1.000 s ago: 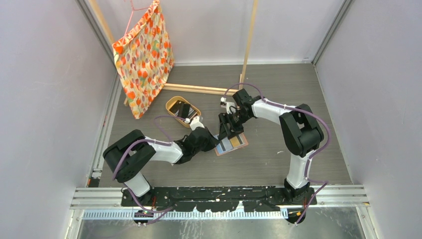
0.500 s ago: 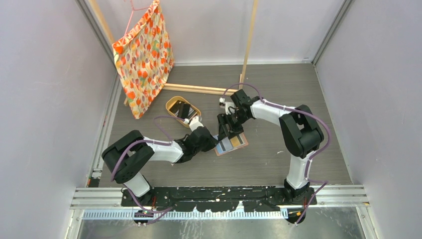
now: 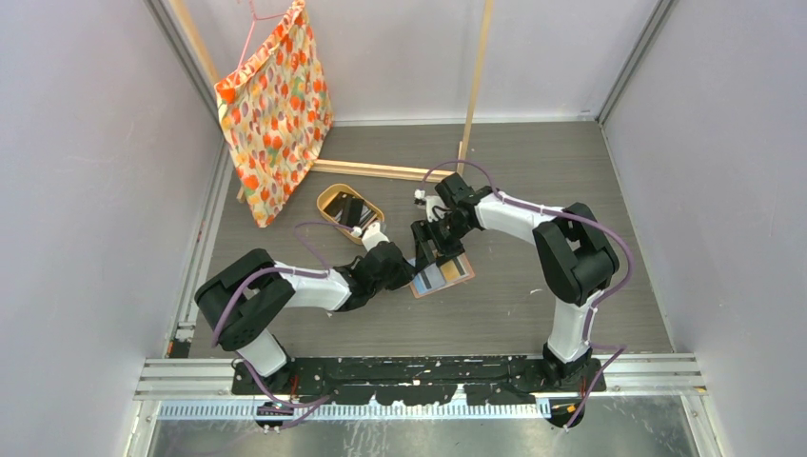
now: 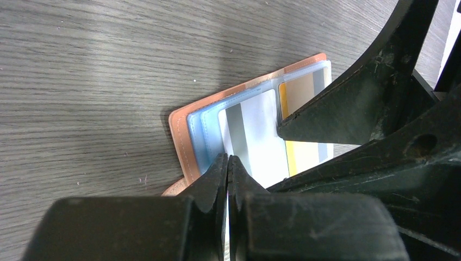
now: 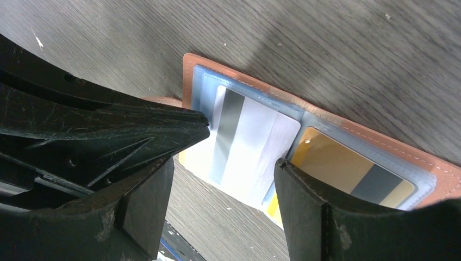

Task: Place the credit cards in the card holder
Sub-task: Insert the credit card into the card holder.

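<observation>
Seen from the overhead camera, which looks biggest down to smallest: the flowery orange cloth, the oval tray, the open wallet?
1. the flowery orange cloth, by far.
2. the oval tray and the wallet look alike; the wallet is partly hidden, so no ranking.

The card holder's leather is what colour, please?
The card holder is salmon-brown; best seen from the right wrist.

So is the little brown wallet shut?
No, the card holder lies spread open, with a white card and a gold card showing on its inner side.
</observation>
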{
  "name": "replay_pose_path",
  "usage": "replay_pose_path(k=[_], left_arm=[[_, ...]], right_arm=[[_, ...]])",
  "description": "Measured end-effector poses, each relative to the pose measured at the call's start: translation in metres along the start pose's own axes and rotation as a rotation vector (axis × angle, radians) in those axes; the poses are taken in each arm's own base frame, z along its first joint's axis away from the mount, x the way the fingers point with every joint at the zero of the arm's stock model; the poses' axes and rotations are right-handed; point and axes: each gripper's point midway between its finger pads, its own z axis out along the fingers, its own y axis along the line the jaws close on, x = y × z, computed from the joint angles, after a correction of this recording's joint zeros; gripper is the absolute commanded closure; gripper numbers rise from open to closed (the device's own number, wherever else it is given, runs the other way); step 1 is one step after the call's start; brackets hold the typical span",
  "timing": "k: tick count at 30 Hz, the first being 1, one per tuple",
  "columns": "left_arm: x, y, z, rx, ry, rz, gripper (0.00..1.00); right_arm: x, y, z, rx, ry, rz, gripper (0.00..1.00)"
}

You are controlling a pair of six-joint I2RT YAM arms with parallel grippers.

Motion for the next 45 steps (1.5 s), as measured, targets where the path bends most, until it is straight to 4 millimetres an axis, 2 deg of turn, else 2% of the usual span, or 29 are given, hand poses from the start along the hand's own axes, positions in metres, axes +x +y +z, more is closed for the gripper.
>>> replay_pose_path(k=[5,11,14,18,27,33,35,37,38,40,43,45], left_arm=[[0.0,0.0,0.0,0.001,0.001,0.0,0.87],[0.0,-0.003,0.0,0.01,0.003,-0.001,0.81],[0.0,-0.004,0.0,0.013,0.004,-0.002,0.82],[0.0,-0.003,0.0,0.012,0.004,-0.001,0.89],[0.001,-0.002,0.0,0.012,0.006,0.005,0.88],[0.004,-0.004,-0.004,0.042,0.021,0.05,0.84],[0.005,-0.006,-0.008,0.061,0.032,0.081,0.83],[0.003,-0.012,-0.015,0.092,0.035,0.116,0.81],[0.0,-0.017,-0.019,0.111,0.031,0.126,0.74],[-0.006,-0.028,-0.028,0.155,0.018,0.155,0.68],[-0.017,-0.044,-0.041,0.213,-0.008,0.172,0.66],[-0.017,-0.047,-0.044,0.226,-0.007,0.175,0.65]], right_arm=[[0.001,0.005,0.0,-0.032,0.005,0.001,0.27],[0.004,0.013,0.002,-0.097,0.019,0.016,0.27],[0.004,0.016,0.002,-0.121,0.021,0.019,0.27],[0.004,0.014,0.002,-0.11,0.017,0.017,0.28],[-0.002,0.01,-0.01,-0.053,-0.028,-0.035,0.29],[-0.007,0.015,-0.028,-0.04,-0.072,-0.126,0.46],[-0.008,0.011,-0.034,-0.003,-0.081,-0.161,0.55],[-0.007,0.003,-0.039,0.042,-0.079,-0.185,0.65],[-0.007,-0.001,-0.04,0.059,-0.076,-0.193,0.69],[-0.006,-0.01,-0.043,0.093,-0.068,-0.199,0.76],[-0.003,-0.029,-0.05,0.158,-0.051,-0.193,0.85],[-0.001,-0.041,-0.054,0.205,-0.043,-0.195,0.88]])
